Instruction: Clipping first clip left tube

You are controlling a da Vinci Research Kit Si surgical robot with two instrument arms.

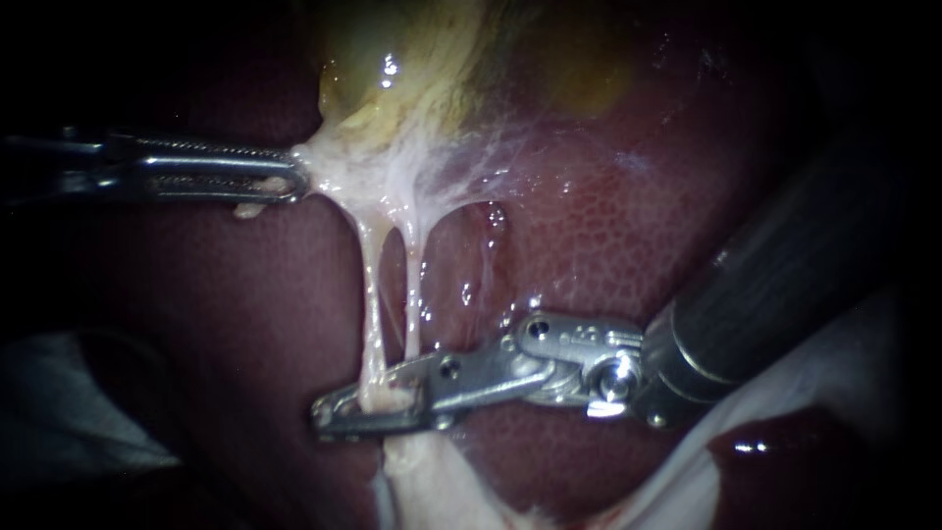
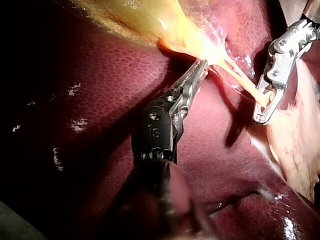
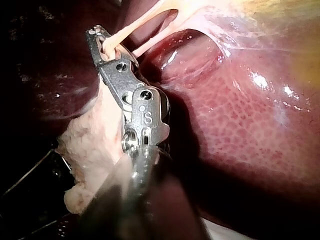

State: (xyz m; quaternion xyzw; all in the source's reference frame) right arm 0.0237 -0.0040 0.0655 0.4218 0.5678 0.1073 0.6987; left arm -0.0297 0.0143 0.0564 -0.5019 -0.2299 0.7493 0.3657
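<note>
No label, brand, sign or word can be read on the liver (image 1: 608, 226). The only markings are small stamped characters on the metal wrist of the right instrument (image 1: 339, 410), at four o'clock in the endoscope view, and on the wrist housing of the left instrument (image 2: 201, 64).

This is a surgical practice bench. A bare liver (image 1: 608, 226) with its gallbladder (image 1: 412, 59) lies on a pale sheet (image 1: 844, 363), which shows under the shaft of the right instrument (image 1: 329, 414). That instrument's steel jaws clasp the left tube (image 1: 373, 304). The left instrument (image 1: 294, 172) pinches white tissue (image 1: 339, 167) beside the gallbladder.
</note>
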